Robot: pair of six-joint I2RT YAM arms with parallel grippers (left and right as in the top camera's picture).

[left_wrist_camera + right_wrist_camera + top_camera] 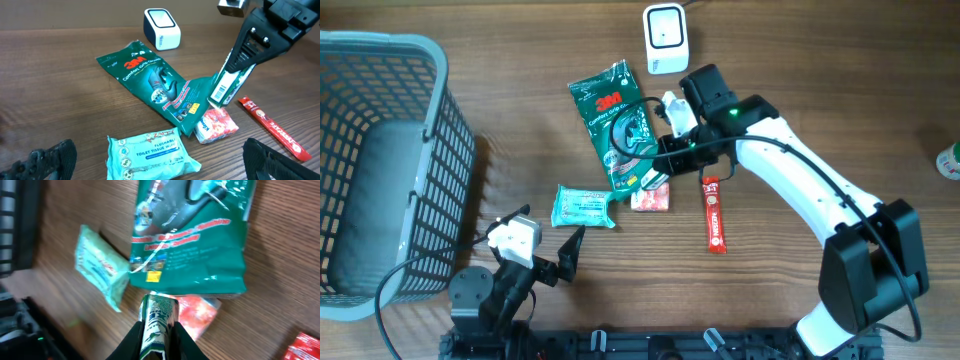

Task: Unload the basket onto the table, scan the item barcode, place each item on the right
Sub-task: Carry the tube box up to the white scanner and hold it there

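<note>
Closest to the right wrist camera, a small green pack (159, 311) is clamped between the jaws of the right gripper (159, 332), at the bottom centre of that view. In the left wrist view the pack hangs tilted at the right of the frame, barcode end lowest, over a red-and-white packet (216, 125) on the table (60, 60). A green 3M bag (150, 75) lies at the centre, a white scanner (161, 29) at the top, and a toilet tissue pack (150, 155) at the bottom. The left gripper (548, 232), lower left in the overhead view, has its jaws wide apart and holds nothing.
</note>
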